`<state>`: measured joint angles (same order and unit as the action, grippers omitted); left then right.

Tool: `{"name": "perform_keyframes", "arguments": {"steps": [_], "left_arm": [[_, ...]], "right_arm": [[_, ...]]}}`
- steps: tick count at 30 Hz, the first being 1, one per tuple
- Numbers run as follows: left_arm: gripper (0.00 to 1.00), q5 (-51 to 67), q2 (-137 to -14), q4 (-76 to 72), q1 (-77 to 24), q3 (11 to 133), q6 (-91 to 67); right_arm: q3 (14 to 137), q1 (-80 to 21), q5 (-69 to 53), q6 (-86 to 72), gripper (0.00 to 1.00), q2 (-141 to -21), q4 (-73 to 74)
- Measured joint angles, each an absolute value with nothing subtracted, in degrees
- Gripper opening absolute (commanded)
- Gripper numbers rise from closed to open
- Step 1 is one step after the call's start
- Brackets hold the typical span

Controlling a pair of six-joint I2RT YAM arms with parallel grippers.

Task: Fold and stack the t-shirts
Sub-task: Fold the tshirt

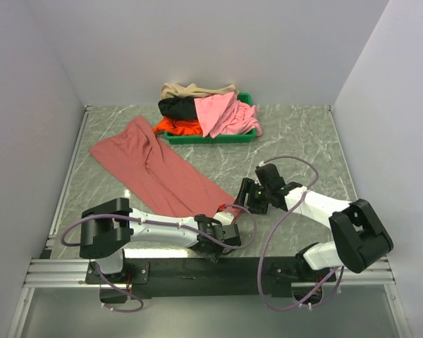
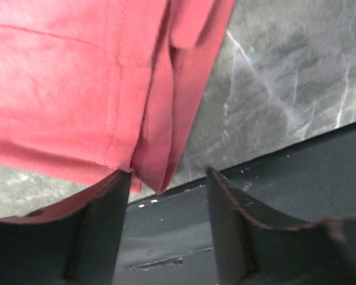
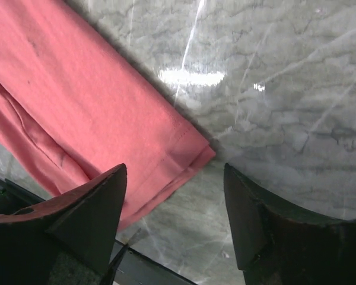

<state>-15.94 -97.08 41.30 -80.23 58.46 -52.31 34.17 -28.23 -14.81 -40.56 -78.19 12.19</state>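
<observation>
The dusty brick-red t-shirt [image 1: 155,169] lies on the table as a long folded strip running from far left to near centre. Its near end shows in the left wrist view [image 2: 77,89] and the right wrist view [image 3: 95,101]. My left gripper [image 1: 222,234] is open at the table's near edge, and the shirt's corner hangs just past its left fingertip [image 2: 110,202]. My right gripper [image 1: 245,197] is open and low over the table, at the other corner of the strip's near end. The light pink [image 1: 222,113], black [image 1: 176,107], tan [image 1: 190,90] and orange-red [image 1: 178,127] t-shirts lie heaped in the tray.
The shallow green tray [image 1: 211,139] stands at the back centre against the wall. White walls close in the marble table on three sides. A black rail [image 2: 184,231] runs along the table's near edge, under my left gripper.
</observation>
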Motion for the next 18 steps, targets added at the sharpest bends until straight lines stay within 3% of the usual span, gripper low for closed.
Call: {"name": "perform_keyframes", "arguments": {"steps": [3,4,6,8,11,18], "left_arm": [[0.27,-16.25,-97.43,40.86,-80.23,58.59,-52.01],[0.13,-16.64,-97.58,40.93,-80.23,58.59,-51.59],[0.01,-17.56,-97.89,41.41,-80.18,58.63,-51.33],[0.01,-18.02,-98.13,41.71,-80.16,59.0,-51.27],[0.01,-18.46,-98.28,41.89,-80.29,59.18,-51.27],[0.01,-17.56,-97.56,39.35,-80.62,59.2,-49.56]], "right_arm": [[34.2,-28.23,-15.38,-41.12,0.64,-79.46,9.93],[34.26,-28.23,-15.7,-41.12,0.6,-79.99,9.26],[34.39,-28.23,-16.53,-41.17,0.37,-81.34,8.03],[34.37,-28.23,-17.1,-41.5,0.13,-82.91,7.25],[34.37,-28.23,-16.99,-42.06,0.01,-83.72,7.01],[34.39,-28.23,-12.47,-40.73,0.0,-78.22,12.05]]}}
